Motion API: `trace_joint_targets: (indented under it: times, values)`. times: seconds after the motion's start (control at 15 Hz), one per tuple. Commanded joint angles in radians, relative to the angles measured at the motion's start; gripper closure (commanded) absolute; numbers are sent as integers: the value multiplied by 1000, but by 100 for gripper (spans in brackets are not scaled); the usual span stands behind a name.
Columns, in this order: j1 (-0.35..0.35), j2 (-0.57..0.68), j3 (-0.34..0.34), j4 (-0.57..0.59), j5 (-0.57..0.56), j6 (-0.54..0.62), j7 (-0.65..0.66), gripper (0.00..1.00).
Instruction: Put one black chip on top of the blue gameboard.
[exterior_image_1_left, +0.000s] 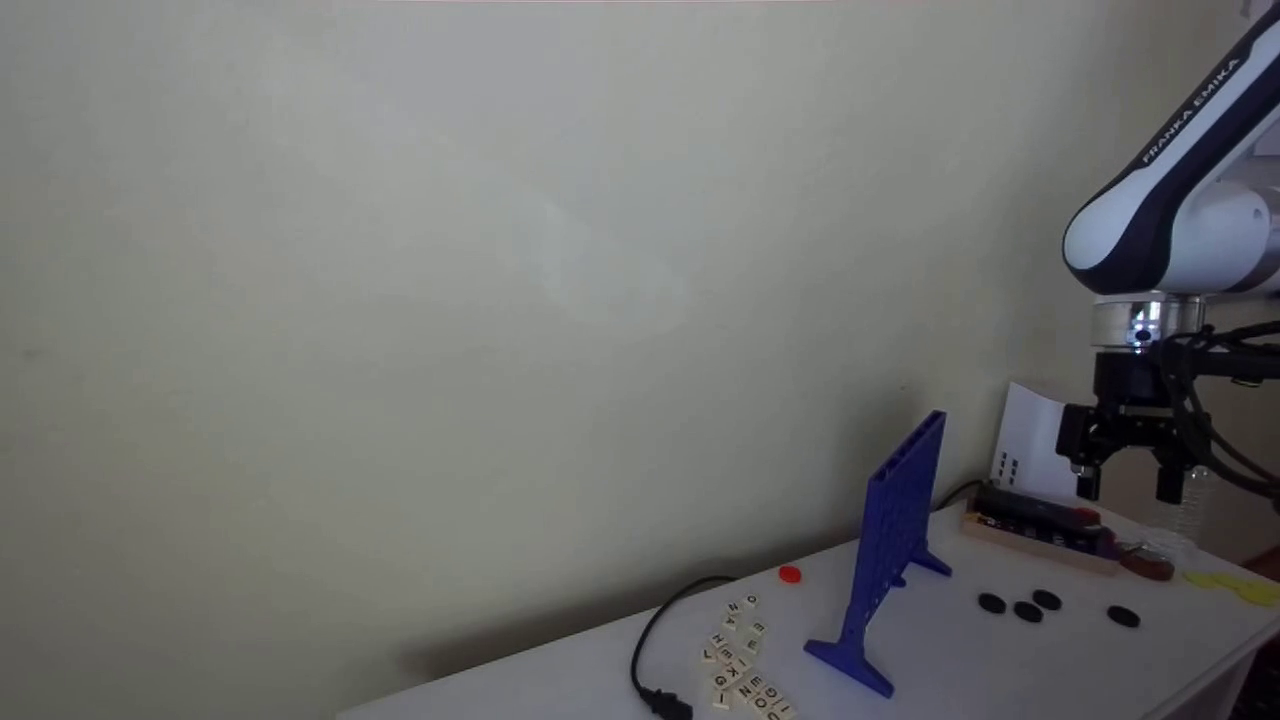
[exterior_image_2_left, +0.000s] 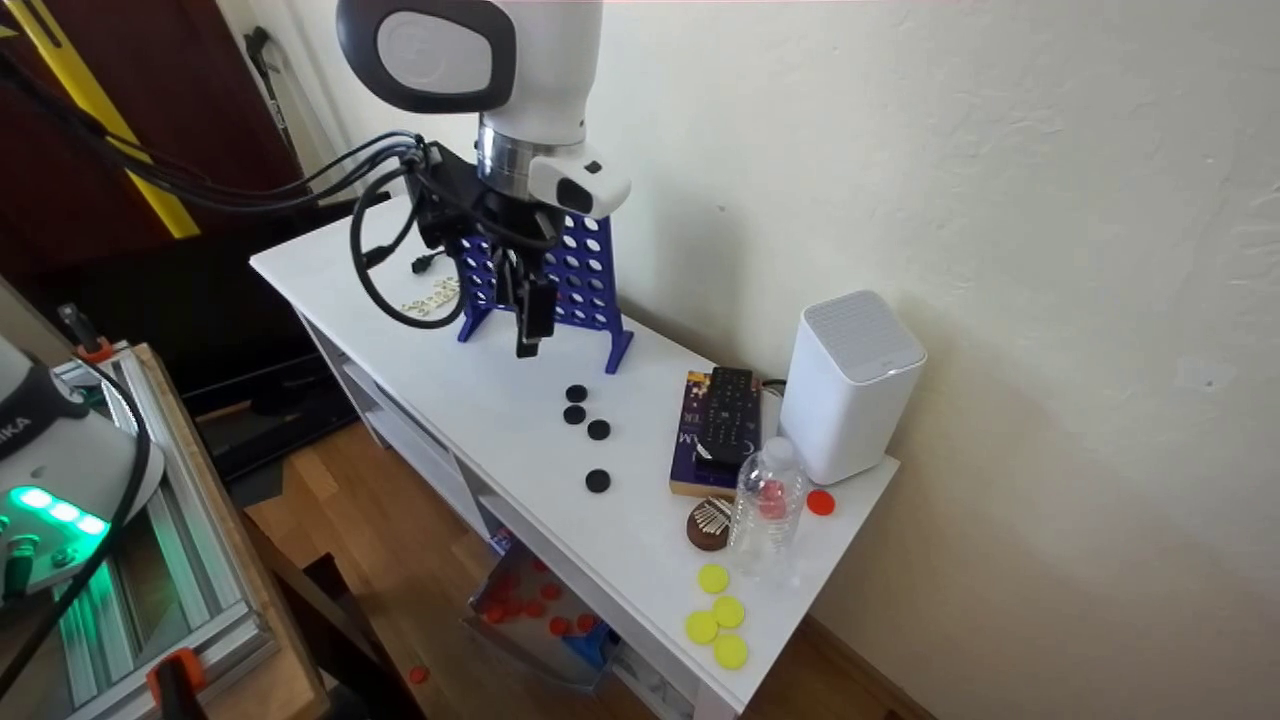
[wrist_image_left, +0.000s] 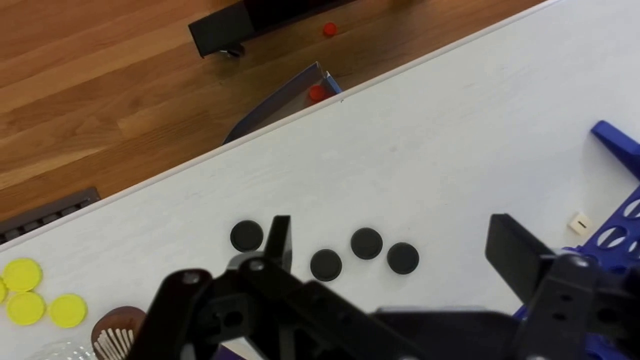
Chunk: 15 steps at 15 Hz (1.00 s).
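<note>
At the left in an exterior view, letter tiles (exterior_image_1_left: 733, 673) lie loose on the table (exterior_image_1_left: 985, 680), a red chip (exterior_image_1_left: 790, 574) near them. The board (exterior_image_1_left: 890, 530) comes next, upright on its feet; no chip shows on its top edge. Right of it lie the four black chips (exterior_image_1_left: 1028, 611), flat: three near one another, one a little apart. Higher up hangs the gripper (exterior_image_1_left: 1129, 487), jaws wide, nothing between them. Yellow chips (exterior_image_1_left: 1256, 594) lie at the far right.

No chip is picked yet, so the step in hand looks to be the approach. The next move likely calls for centring over one black chip, perhaps the one apart for its extra room, then descending low and narrowing on its rim.
</note>
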Motion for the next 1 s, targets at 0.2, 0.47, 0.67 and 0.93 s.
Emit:
trace_joint_targets:
  times: [0.2,0.47,0.67,0.93]
  values:
    - [-10,3,10,7,-3,-2,3,0]
    - [-7,91,18,41,3,86,19,0]
    - [-17,176,24,71,-6,194,2,0]
    - [-26,318,31,161,-39,220,-31,0]
